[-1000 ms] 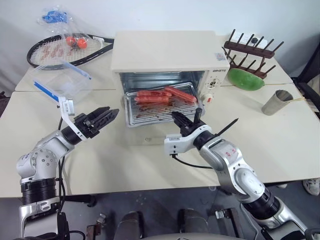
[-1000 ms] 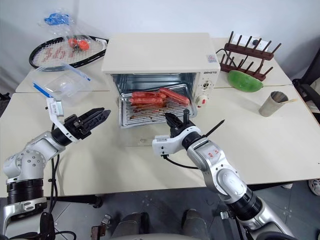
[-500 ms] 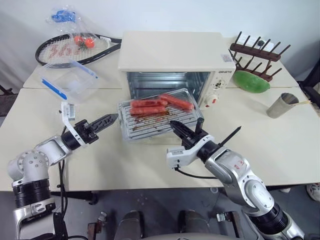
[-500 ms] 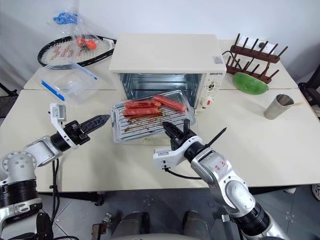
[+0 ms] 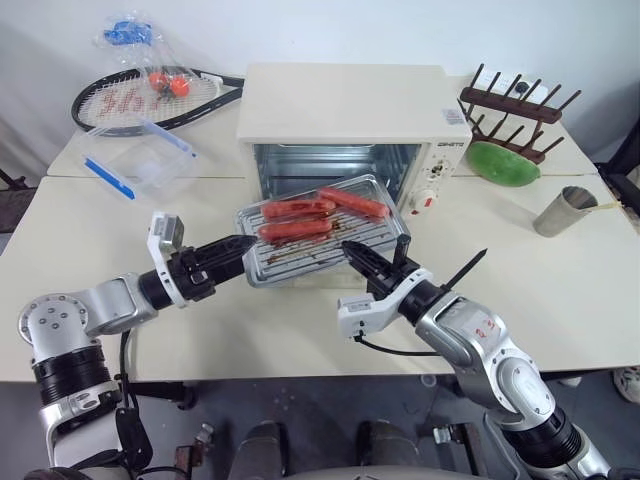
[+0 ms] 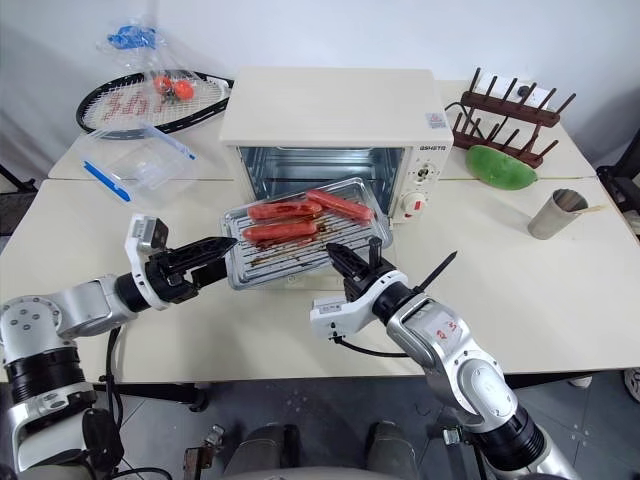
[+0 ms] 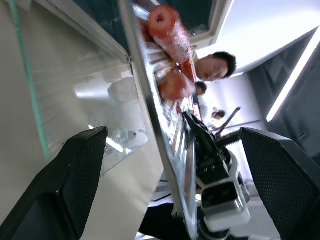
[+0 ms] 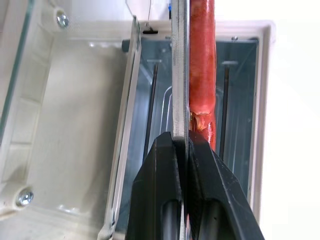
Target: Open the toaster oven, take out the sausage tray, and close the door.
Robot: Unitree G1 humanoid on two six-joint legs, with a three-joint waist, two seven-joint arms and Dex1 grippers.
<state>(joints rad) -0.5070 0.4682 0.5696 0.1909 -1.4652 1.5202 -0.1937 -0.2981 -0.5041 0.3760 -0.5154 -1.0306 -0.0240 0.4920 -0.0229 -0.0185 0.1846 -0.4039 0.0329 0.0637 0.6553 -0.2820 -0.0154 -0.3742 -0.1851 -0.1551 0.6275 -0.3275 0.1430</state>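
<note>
**Inspector:** Head views first. Where does the sausage tray (image 5: 322, 232) sit?

**Assistant:** Outside the toaster oven (image 5: 345, 125), held above the lowered door (image 6: 290, 278). The right gripper (image 5: 352, 252) is pinching its near rim. The left gripper (image 5: 240, 255), fingers spread, sits level at the tray's left edge.

**Inspector:** Recommendation for this step?

**Assistant:** In my judgement, the left gripper should straddle the rim and close before any carry; one pinch risks tilting the tray and rolling the sausages (image 5: 298, 209). Keep it level.

**Inspector:** Left wrist view?

**Assistant:** The tray rim (image 7: 150, 110) runs edge-on between the wide-apart fingers (image 7: 75, 175), not yet clamped.

**Inspector:** Right wrist view?

**Assistant:** Fingers (image 8: 165, 190) pressed together on the rim, a sausage beside them.

**Inspector:** Surface and room?

**Assistant:** Cream counter (image 5: 560, 290); racket (image 5: 140, 95), clear box (image 5: 140, 160), wooden rack (image 5: 515, 105), metal cup (image 5: 560, 208). White wall behind.
</note>
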